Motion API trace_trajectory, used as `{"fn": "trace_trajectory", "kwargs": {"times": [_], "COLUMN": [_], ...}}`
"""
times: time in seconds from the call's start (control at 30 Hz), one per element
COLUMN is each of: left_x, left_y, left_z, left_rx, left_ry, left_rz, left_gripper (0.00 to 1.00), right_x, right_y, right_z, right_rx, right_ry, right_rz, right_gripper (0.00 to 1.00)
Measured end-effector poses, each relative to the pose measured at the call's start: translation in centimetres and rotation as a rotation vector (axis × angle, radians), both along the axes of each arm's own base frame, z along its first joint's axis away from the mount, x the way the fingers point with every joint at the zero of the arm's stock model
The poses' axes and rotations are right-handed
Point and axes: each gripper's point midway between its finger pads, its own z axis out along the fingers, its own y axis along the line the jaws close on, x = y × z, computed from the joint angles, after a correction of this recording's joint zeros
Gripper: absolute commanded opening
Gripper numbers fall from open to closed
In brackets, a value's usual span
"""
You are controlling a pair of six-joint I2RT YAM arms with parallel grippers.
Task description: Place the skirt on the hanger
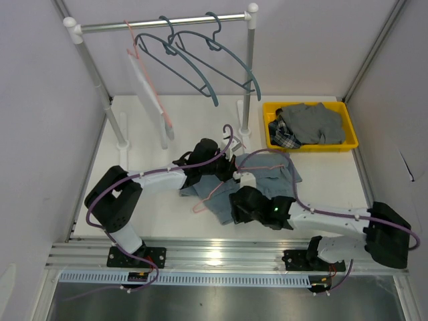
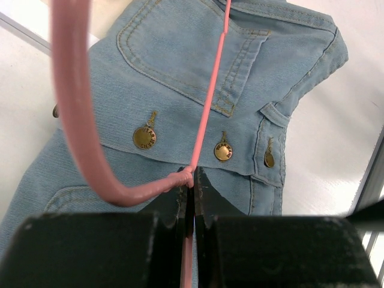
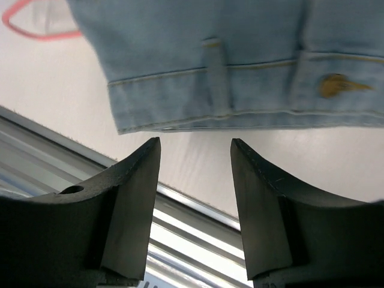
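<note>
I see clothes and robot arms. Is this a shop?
Probably a robot lab booth, not a shop: bare white walls, a metal rail along the front, one small rack with hangers.

rack post (image 1: pixel 250 73) + yellow bin (image 1: pixel 314 146) block behind skirt (image 1: pixel 284 177); table (image 1: pixel 334 187) open to its right.

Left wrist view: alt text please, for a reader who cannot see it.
The left gripper is shut on a pink wire hanger at its neck, above a light-blue denim skirt with brass buttons lying on a white table.
</note>
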Motion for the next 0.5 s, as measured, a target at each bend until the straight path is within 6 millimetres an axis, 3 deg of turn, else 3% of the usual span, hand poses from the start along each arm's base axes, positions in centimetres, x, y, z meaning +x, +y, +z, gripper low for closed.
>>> {"fn": "trace_trajectory", "kwargs": {"times": [0.1, 0.27, 0.5], "left_x": [0.0, 0.0, 0.1], "left_y": [0.0, 0.0, -0.1], "left_z": [0.1, 0.0, 0.0], "left_rx": [0.001, 0.008, 0.013], "left_ry": [0.001, 0.008, 0.014], "left_rz": [0.0, -0.001, -0.001], "left_gripper": [0.0, 0.0, 0.0], "right_x": [-1.1, -1.7, -2.5], "right_y": [2.4, 5.2, 7.4], "right_z": [-1.4, -1.9, -2.5], "right_rx": [-0.054, -0.09, -0.126], "right_ry": [-0.024, -0.078, -0.116], "right_rz": [0.086, 0.152, 0.192], "right_gripper": [0.59, 0.64, 0.63]}}
